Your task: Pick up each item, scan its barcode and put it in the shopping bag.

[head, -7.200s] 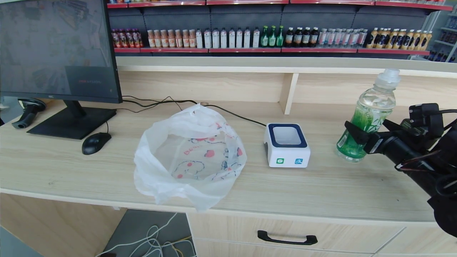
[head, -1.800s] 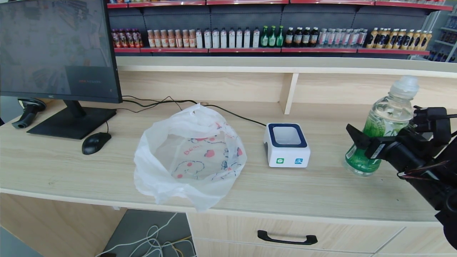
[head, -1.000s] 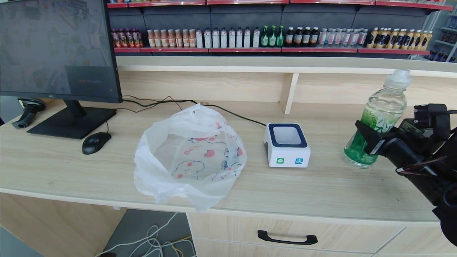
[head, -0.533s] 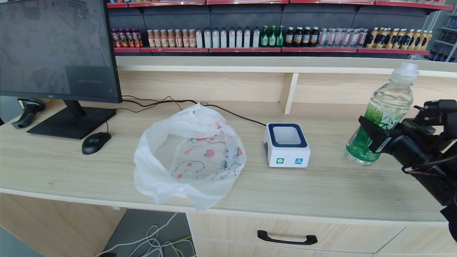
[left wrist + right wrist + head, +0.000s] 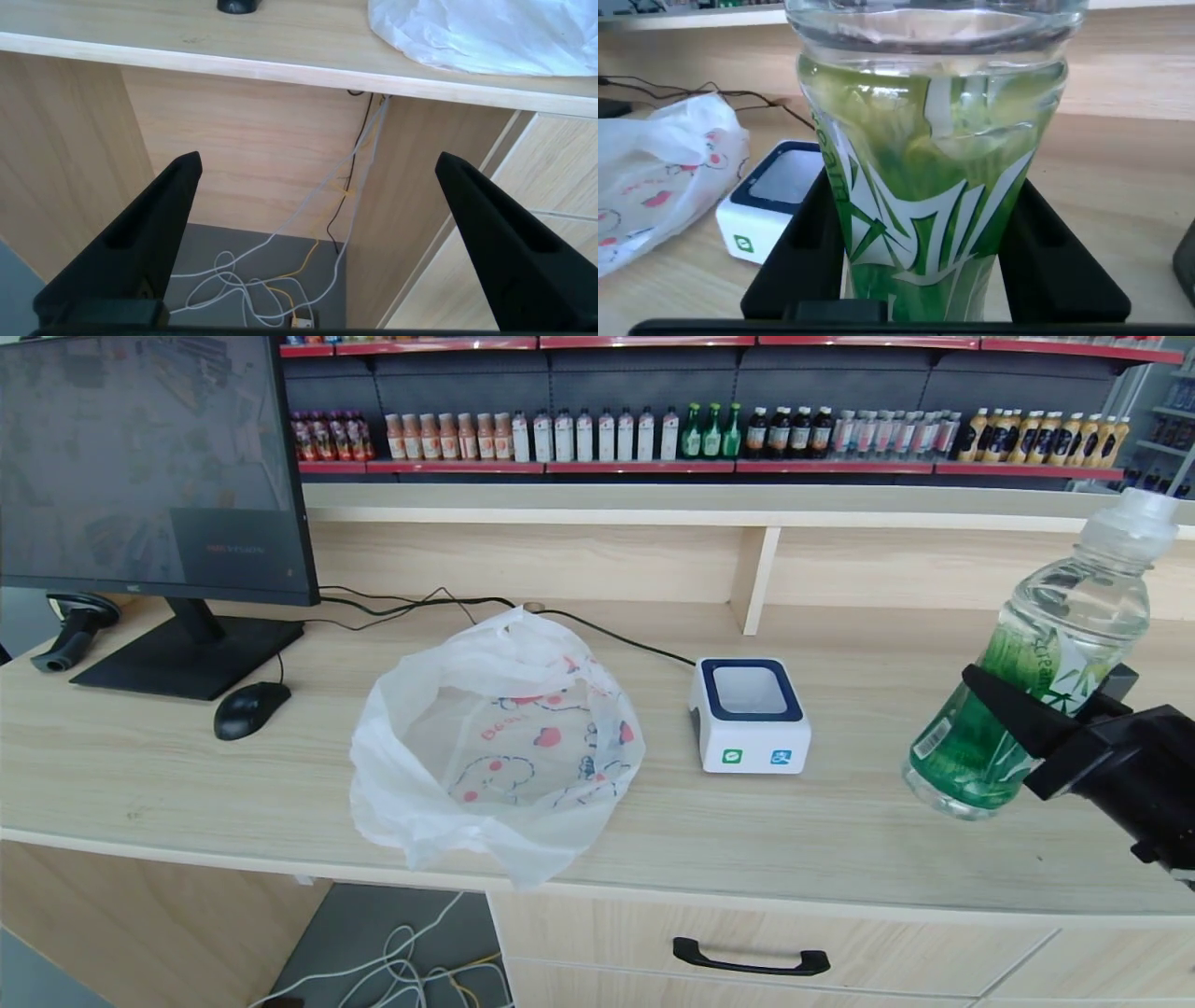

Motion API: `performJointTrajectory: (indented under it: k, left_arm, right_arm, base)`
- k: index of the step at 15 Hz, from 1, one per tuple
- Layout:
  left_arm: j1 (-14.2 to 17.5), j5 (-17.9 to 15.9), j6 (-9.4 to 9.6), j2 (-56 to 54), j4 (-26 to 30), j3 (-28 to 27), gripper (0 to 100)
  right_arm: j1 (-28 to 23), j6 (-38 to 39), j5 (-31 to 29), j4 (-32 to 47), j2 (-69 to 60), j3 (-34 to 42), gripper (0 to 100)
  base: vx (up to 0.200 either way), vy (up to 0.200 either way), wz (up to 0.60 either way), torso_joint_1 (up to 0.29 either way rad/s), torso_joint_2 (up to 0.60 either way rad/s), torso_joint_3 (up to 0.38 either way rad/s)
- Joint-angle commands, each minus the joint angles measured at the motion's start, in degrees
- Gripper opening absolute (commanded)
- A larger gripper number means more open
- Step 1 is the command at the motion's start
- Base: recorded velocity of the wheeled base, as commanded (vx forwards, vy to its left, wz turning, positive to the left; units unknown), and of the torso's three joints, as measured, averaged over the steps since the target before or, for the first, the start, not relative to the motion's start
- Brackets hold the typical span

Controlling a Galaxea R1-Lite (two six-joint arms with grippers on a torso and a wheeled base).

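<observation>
A clear bottle with a green label (image 5: pixel 1036 674) hangs tilted above the counter at the right, held by my right gripper (image 5: pixel 1032 714), which is shut on its lower half. In the right wrist view the bottle (image 5: pixel 932 177) sits between the black fingers (image 5: pixel 799 252). The white scanner box (image 5: pixel 750 716) stands on the counter left of the bottle. The white shopping bag (image 5: pixel 499 742) with red prints lies open at the counter's middle. My left gripper (image 5: pixel 318 233) is open in front of the counter, above the height of its top, with nothing between its fingers.
A monitor (image 5: pixel 149 476) on its stand, a black mouse (image 5: pixel 250 708) and a handheld scanner (image 5: pixel 73 627) occupy the counter's left. Cables (image 5: pixel 420 602) run along the back. A wooden divider (image 5: pixel 754 577) stands behind the scanner box. A drawer handle (image 5: pixel 752 959) lies below the counter edge.
My right gripper has lifted the bottle off the counter and brought it nearer and slightly right, tilting its cap further to the right. The bag and scanner box have not moved.
</observation>
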Motion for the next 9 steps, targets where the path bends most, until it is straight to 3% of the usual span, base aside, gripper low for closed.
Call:
performJointTrajectory:
  k: [1,3,4,6,9]
  left_arm:
    - [0.0,0.0,-0.04,0.0,0.0,0.0,100]
    - [0.0,0.0,-0.04,0.0,0.1,0.0,100]
    - [0.0,0.0,0.04,0.0,0.1,0.0,100]
    - [0.0,0.0,0.04,0.0,0.0,0.0,100]
    - [0.0,0.0,-0.04,0.0,0.0,0.0,100]
  right_arm:
    - [4.8,2.2,0.3,0.0,-4.5,1.7,0]
    - [6.4,3.3,4.3,0.0,-6.3,3.0,0]
    - [7.5,5.2,10.3,0.0,-8.4,4.0,0]
    - [9.9,9.6,16.4,0.0,-11.0,5.3,0]
    - [15.3,18.6,17.5,0.0,-14.6,4.4,0]
  base:
    - [0.0,0.0,0.0,0.0,0.0,0.0]
    - [0.0,0.0,0.0,0.0,0.0,0.0]
    - [0.0,0.0,0.0,0.0,0.0,0.0]
    - [0.0,0.0,0.0,0.0,0.0,0.0]
    - [0.0,0.0,0.0,0.0,0.0,0.0]
